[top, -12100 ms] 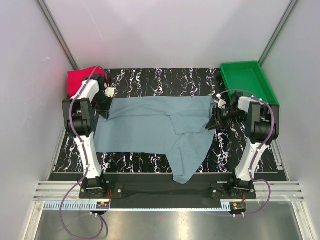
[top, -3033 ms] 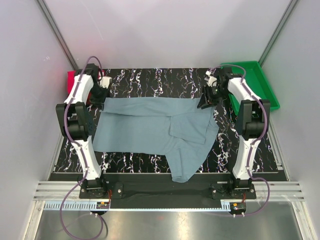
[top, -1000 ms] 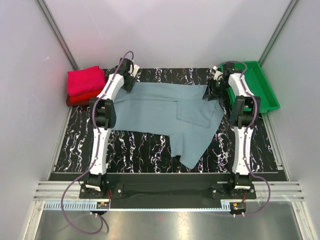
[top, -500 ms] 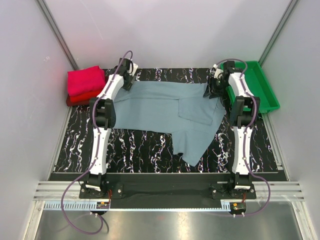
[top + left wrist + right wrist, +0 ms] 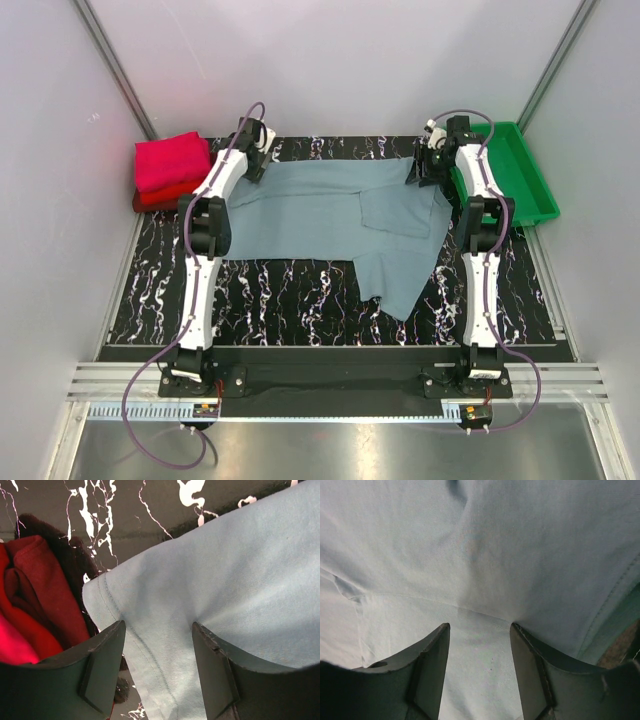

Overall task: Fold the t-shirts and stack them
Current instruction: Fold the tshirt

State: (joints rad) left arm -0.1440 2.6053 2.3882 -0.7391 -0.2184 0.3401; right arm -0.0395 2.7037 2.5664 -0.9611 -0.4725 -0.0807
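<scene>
The left fingers (image 5: pixel 102 672) and right fingers (image 5: pixel 429 672) stood apart on the grey-blue shirt (image 5: pixel 320 205), holding nothing. A rising finger might snag and bunch it.

We are two slim arms, the left arm (image 5: pixel 203 222) and the right arm (image 5: pixel 480 222), built of white shells with black joints, each on a black base (image 5: pixel 186 376). A purple cable (image 5: pixel 127 405) loops along each. The left claw (image 5: pixel 157 630) and right claw (image 5: pixel 479 630) end in broad, dark grey, tapered fingers (image 5: pixel 102 670).
</scene>
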